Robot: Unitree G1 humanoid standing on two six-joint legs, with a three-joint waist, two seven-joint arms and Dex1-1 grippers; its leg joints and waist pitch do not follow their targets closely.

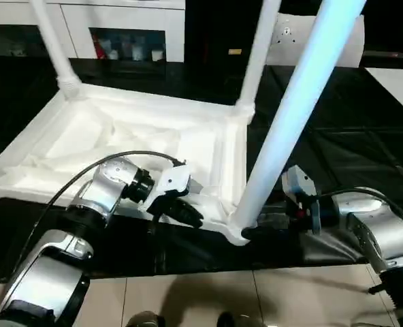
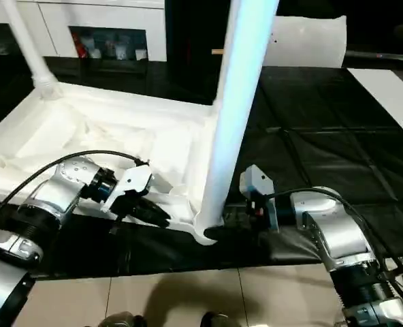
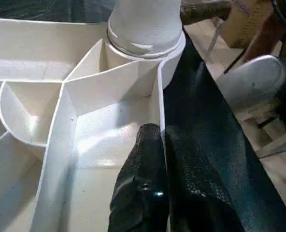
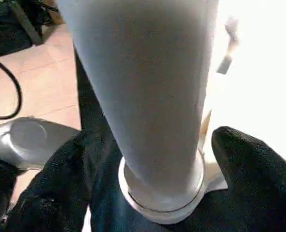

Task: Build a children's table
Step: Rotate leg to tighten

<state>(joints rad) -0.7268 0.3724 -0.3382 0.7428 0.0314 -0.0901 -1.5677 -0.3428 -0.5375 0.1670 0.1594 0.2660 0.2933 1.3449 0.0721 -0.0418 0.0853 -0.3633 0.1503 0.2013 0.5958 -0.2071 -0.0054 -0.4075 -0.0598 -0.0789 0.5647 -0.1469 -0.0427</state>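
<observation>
The children's table lies upside down on a black mat, its ribbed white top [image 1: 72, 136] facing up. Three white legs stand in corner sockets: far left [image 1: 52, 41], far right [image 1: 259, 54] and near right [image 1: 290, 116]. My left gripper [image 1: 188, 214] is shut on the top's near rim [image 3: 161, 104], one finger [image 3: 143, 179] inside the wall and the other outside. My right gripper [image 1: 256, 231] is open at the foot of the near right leg [image 4: 143, 96]. Its fingers [image 4: 254, 169] stand on either side of the leg's collar with gaps.
The black mat [image 1: 337, 143] runs out to the right and ends near me at a tiled floor [image 1: 188, 300]. White cabinets [image 1: 120, 27] line the back. A white bundle [image 1: 337, 41] and a white sheet [image 1: 399, 82] lie at the back right.
</observation>
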